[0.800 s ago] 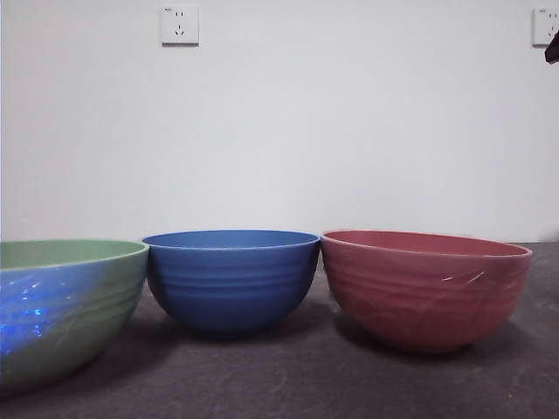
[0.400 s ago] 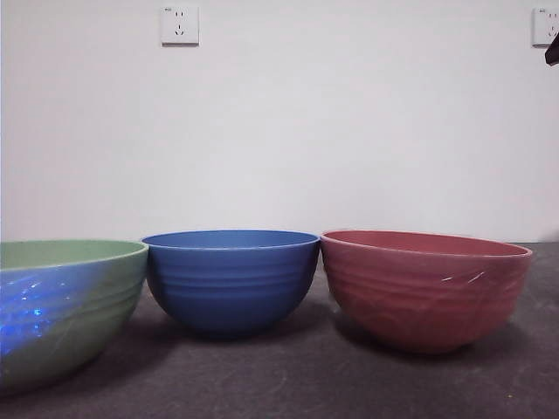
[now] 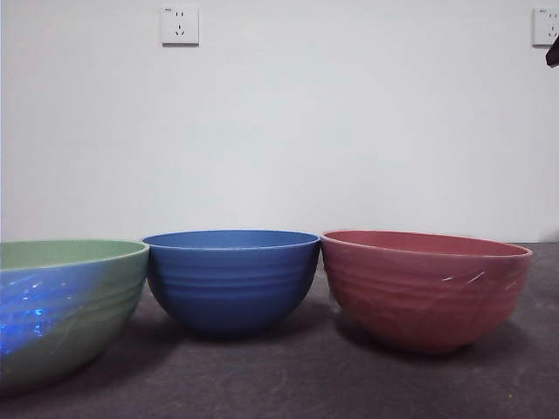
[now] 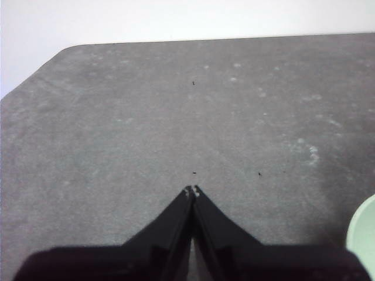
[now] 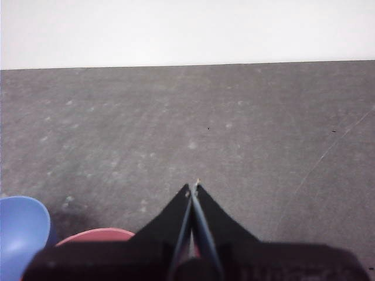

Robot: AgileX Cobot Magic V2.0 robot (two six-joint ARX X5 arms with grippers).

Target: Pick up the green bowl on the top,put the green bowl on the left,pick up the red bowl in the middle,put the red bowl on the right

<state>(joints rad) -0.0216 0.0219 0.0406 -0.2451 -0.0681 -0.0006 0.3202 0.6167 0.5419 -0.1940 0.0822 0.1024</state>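
Observation:
Three bowls stand in a row on the dark table in the front view. The green bowl (image 3: 65, 305) is at the left, near and large, cut off by the frame edge. The red bowl (image 3: 424, 286) stands at the right. My left gripper (image 4: 192, 191) is shut and empty above bare table, with the green bowl's rim (image 4: 363, 237) at the frame's edge. My right gripper (image 5: 193, 187) is shut with nothing in it, above the red bowl's rim (image 5: 96, 235). One arm shows only as a black tip (image 3: 552, 51) at the front view's top right corner.
A blue bowl (image 3: 231, 278) stands between the green and red bowls, close to both; it also shows in the right wrist view (image 5: 22, 231). The grey table (image 3: 306, 375) ends at a rounded corner (image 4: 58, 55) in the left wrist view. A white wall with sockets (image 3: 179, 25) stands behind.

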